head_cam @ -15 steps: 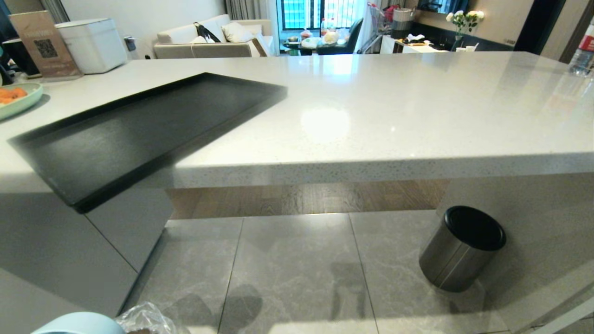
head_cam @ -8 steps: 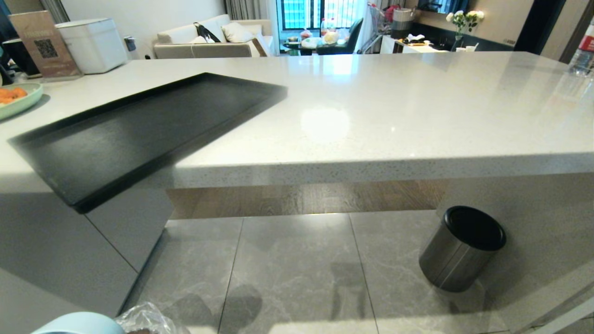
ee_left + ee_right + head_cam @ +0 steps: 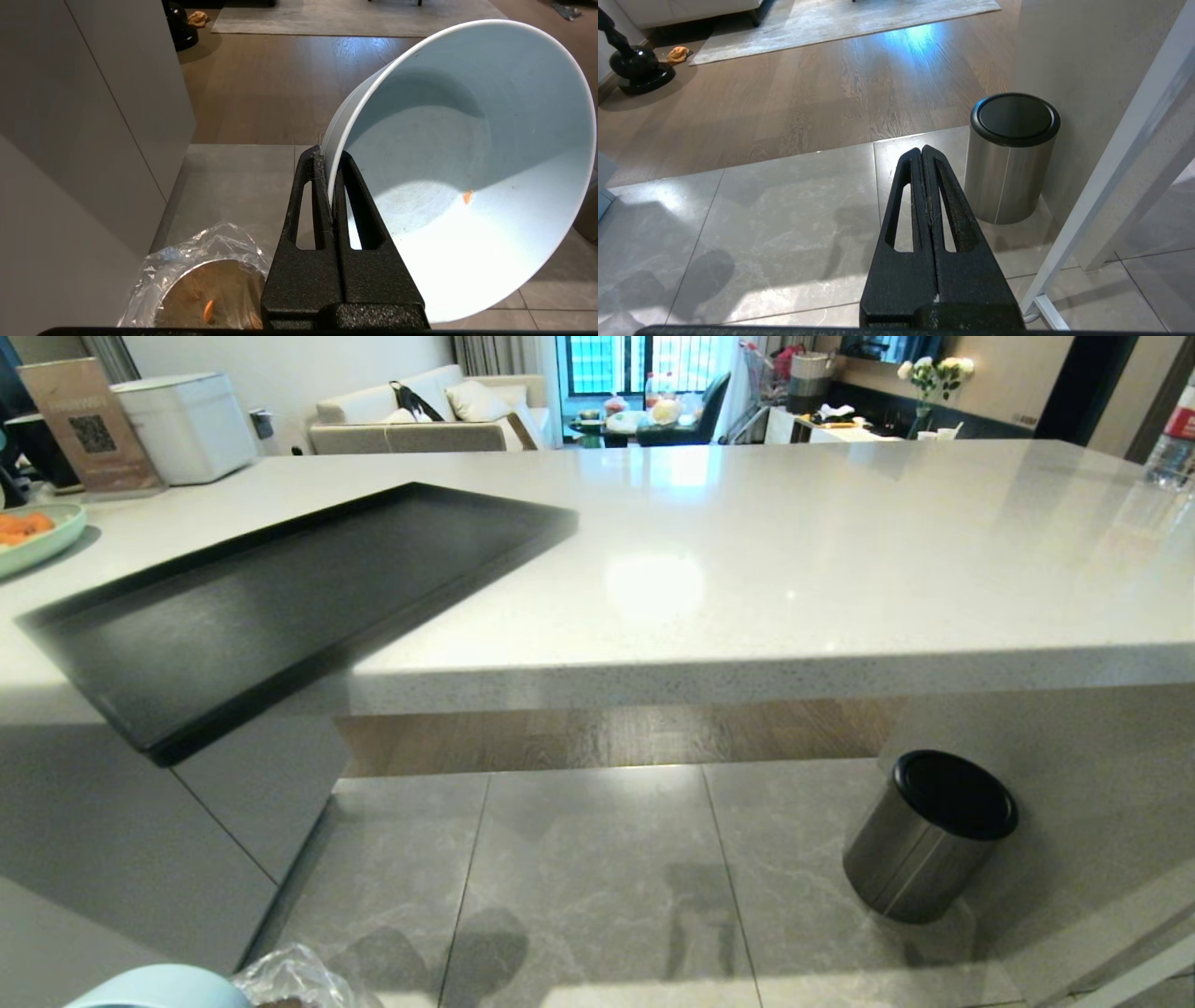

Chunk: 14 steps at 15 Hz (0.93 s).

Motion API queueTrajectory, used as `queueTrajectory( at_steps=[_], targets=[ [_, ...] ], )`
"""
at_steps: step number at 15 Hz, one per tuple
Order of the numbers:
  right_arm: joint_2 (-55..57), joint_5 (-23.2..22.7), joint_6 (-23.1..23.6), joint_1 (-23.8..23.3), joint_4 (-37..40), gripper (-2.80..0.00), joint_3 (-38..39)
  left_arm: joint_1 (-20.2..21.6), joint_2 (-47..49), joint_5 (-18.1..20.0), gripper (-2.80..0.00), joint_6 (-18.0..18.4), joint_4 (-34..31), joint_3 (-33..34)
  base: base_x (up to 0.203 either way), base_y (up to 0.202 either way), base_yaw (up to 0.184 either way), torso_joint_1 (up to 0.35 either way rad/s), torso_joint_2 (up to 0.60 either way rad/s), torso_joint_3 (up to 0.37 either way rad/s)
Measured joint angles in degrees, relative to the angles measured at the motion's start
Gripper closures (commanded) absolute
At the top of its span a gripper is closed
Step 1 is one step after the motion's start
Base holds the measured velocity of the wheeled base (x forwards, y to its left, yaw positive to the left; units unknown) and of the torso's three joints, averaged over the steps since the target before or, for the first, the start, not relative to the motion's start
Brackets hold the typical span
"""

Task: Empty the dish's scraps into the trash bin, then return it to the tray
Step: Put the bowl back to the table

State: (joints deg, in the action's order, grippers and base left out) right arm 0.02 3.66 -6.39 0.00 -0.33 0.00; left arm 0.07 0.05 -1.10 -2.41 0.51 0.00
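The dish (image 3: 462, 186), a round pale blue bowl with a smooth, matte inside, hangs tipped on its side above the floor, its thin rim clamped between the closed black fingers (image 3: 355, 205) of the left pincer (image 3: 331, 186). One tiny orange scrap (image 3: 467, 197) clings to its inner wall. In the head view only a curve of the dish shows at the bottom edge.

Beside and below it stands the bin (image 3: 205, 289), a steel cylinder lined with a crinkly clear bag; orange and pale scraps (image 3: 208, 310) lie at its bottom.

The tray (image 3: 280, 607), flat, matte black and rectangular with a low rim, lies bare on the speckled pale stone tabletop (image 3: 794, 569), one corner jutting past the edge. A green plate (image 3: 37, 537) with orange slices sits at the tabletop's far left.

The right pincer (image 3: 923, 154) hangs over the glossy grey floor tiles (image 3: 784, 219), its textured black fingers pressed together on nothing. Near it stands a brushed-steel cylinder with a black lid (image 3: 1011, 154).
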Motion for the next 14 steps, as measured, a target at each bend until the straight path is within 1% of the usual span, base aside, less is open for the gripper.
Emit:
queueTrajectory(
  at_steps=[4,9,14],
  targets=[
    [0.00,0.00,0.00,0.00,-0.09,0.00,0.00,0.00,0.00,0.00,0.00,-0.01,0.09,0.00,0.000,0.000,0.000,-0.010,-0.35,-0.361],
    [0.00,0.00,-0.02,0.00,-0.09,0.00,0.00,-0.02,0.00,0.00,0.00,-0.01,0.09,0.00,0.000,0.000,0.000,0.028,-0.44,-0.398],
    [0.00,0.02,0.06,0.00,-0.13,0.00,0.00,0.02,0.00,-0.01,0.00,-0.01,0.10,0.00,0.000,0.000,0.000,0.111,-0.48,-0.373]
  ],
)
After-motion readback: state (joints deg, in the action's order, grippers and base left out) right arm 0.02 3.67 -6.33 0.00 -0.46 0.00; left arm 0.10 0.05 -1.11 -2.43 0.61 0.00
